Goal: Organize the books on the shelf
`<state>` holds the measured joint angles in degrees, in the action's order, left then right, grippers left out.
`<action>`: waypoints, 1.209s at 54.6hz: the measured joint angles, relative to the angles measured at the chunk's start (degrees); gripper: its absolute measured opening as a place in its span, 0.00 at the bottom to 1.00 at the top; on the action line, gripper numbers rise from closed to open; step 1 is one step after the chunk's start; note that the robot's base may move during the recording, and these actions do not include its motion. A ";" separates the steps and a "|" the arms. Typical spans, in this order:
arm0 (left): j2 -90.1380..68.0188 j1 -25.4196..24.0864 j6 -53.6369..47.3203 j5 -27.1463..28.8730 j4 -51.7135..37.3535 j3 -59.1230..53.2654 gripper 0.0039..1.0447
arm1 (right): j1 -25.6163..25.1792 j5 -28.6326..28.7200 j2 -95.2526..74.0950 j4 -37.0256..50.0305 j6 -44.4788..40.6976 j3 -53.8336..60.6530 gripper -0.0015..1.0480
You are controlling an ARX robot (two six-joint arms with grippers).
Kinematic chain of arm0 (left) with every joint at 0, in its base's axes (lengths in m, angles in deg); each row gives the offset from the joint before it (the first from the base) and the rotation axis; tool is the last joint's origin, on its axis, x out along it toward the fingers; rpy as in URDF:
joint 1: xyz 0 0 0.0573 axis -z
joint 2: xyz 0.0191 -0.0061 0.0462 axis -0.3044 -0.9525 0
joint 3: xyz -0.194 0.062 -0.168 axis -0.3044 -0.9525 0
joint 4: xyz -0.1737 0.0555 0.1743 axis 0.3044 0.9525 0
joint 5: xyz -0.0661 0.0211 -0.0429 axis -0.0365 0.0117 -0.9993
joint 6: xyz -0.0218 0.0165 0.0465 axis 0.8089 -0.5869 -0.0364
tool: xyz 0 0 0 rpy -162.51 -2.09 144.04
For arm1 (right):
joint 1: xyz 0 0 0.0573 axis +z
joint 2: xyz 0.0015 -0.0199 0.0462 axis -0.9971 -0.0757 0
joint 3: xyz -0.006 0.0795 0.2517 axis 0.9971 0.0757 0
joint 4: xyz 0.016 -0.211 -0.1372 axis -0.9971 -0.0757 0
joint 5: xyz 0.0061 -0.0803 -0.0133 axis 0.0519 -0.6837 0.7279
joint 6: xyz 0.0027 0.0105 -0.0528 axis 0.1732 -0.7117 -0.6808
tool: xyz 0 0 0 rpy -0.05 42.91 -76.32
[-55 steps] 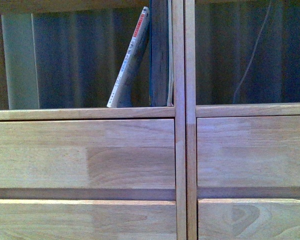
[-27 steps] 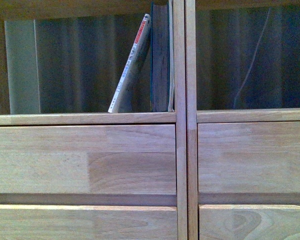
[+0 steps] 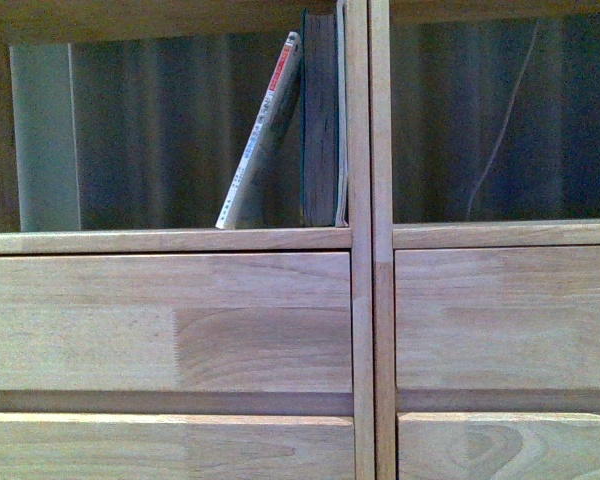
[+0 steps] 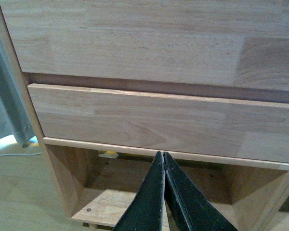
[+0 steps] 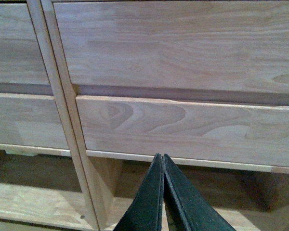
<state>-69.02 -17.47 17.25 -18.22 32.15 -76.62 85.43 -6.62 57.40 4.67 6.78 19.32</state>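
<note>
In the front view the thin white paperback (image 3: 263,135) with a red-marked spine leans to the right against the thicker teal book (image 3: 320,120). The teal book stands upright against the vertical double divider (image 3: 369,240) of the light-brown wood shelf (image 3: 160,240). Both sit in the left open compartment. Neither arm shows in the front view. My left gripper (image 4: 163,155) is shut and empty, low in front of the drawer fronts (image 4: 154,120). My right gripper (image 5: 162,157) is shut and empty, facing the drawer fronts (image 5: 183,125) beside the divider (image 5: 62,120).
The right compartment (image 3: 500,110) holds no books; a thin cable (image 3: 505,110) hangs behind it. A pale panel (image 3: 45,135) stands at the left compartment's far left. Low open compartments (image 4: 101,207) lie under the drawers. A floor and curtain (image 4: 5,110) show beside the shelf.
The front view has shifted slightly: the shelf and books sit a little lower in the picture than a second ago. The books have not moved relative to each other.
</note>
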 joint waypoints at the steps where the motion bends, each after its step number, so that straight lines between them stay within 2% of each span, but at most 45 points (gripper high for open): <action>1: 0.48 0.00 0.00 0.00 0.24 -0.24 0.02 | 0.00 0.00 0.31 0.00 0.00 0.24 0.03; 13: 5.97 0.00 0.00 0.00 3.37 -2.69 0.02 | 0.02 0.00 3.43 -0.63 0.00 2.36 0.03; 20: 8.85 0.00 0.00 0.02 5.33 -3.54 0.02 | 0.02 -0.09 10.93 -8.15 0.00 3.39 0.03; 50: 18.62 0.00 -0.13 -0.02 12.17 -5.75 0.02 | 0.04 -0.11 14.60 -8.20 -0.02 5.60 0.03; 53: 20.35 0.00 -0.13 0.00 13.99 -5.75 0.02 | 0.02 -0.09 14.62 -8.20 -0.02 5.60 0.03; 58: 27.08 0.00 -0.15 0.00 22.16 -5.73 0.02 | 0.04 -0.13 14.62 -8.20 -0.02 5.60 0.03; 66: 29.03 0.00 -0.17 0.00 22.93 -5.73 0.02 | 0.04 -0.07 14.67 -8.20 -0.02 5.60 0.03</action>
<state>-39.99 -17.47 17.08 -18.22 55.08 -82.35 85.47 -6.68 72.06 -3.53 6.75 24.91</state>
